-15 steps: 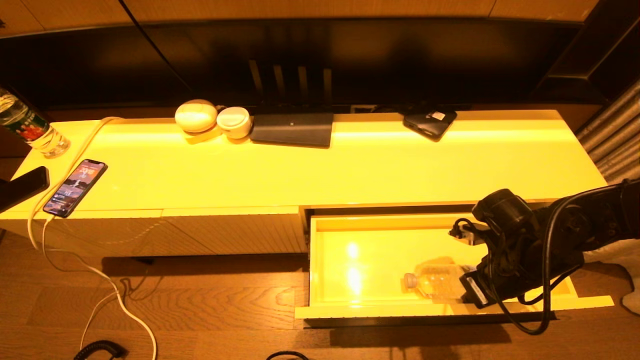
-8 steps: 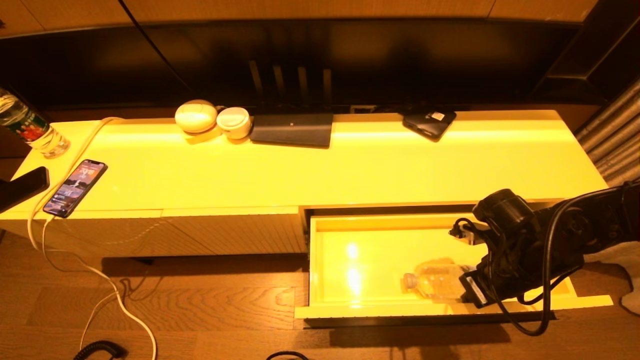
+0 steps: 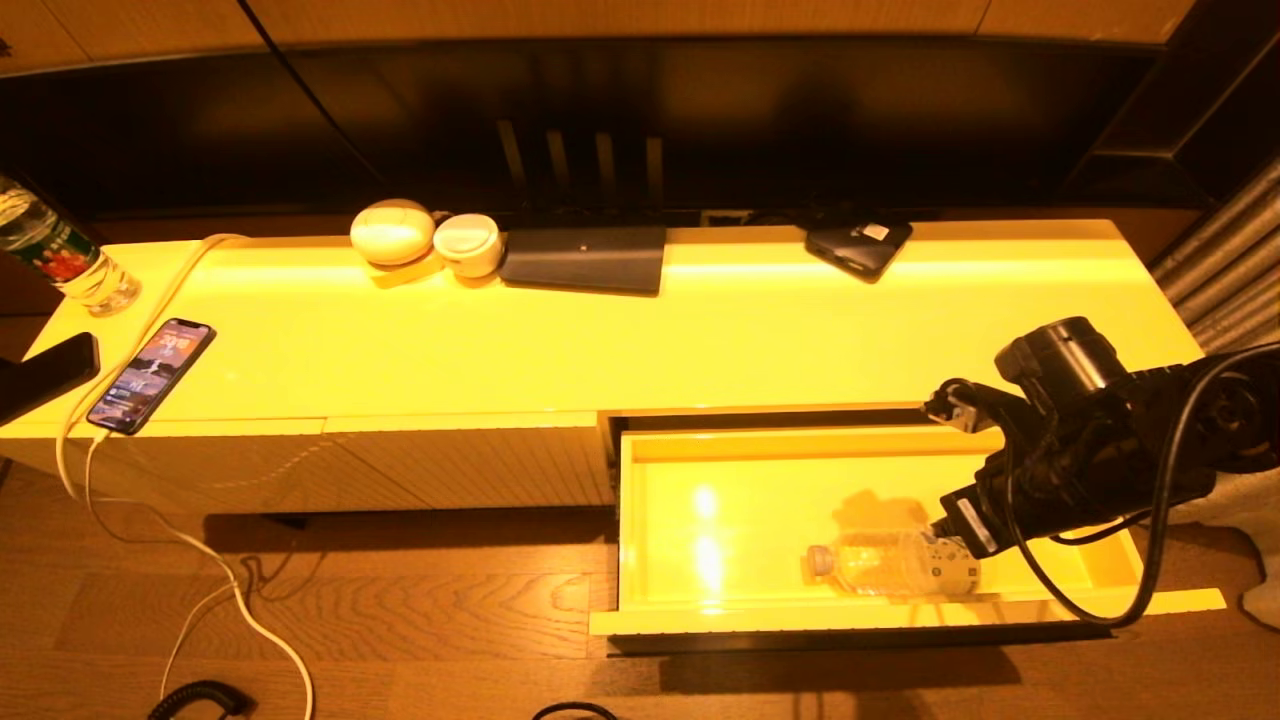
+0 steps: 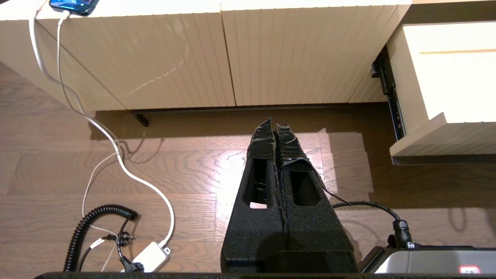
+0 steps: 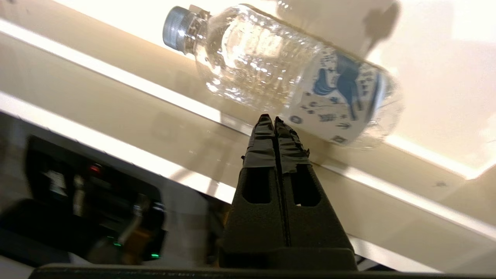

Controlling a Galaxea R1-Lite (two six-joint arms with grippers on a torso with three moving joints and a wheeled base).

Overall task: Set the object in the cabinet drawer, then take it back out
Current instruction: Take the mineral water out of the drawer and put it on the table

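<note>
Head view: the small clear plastic water bottle (image 3: 893, 563) lies on its side at lower right, inside the open, glossy pale cabinet drawer (image 3: 700, 610), likely so it cannot topple. The right gripper (image 3: 950, 520) hovers just above it.

Left wrist view: the left gripper (image 4: 276, 124), pressed together and empty, hangs over the wooden floor (image 4: 186, 166), parked.

Right wrist view: black fingers (image 5: 267, 133) pressed together, holding nothing; the bottle lies free against the drawer's wall.

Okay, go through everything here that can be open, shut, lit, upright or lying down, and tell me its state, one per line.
Wide pale cabinet drawer: pulled open.
Small clear plastic water bottle: lying on its side in the drawer, cap on, not held.
Right gripper: shut, empty, just above the bottle.
Left gripper: shut, empty, parked over the floor.
Ribbed cabinet front panels: closed.
Smartphone on white cable: screen lit.
Red-green labelled bottle: upright.
</note>
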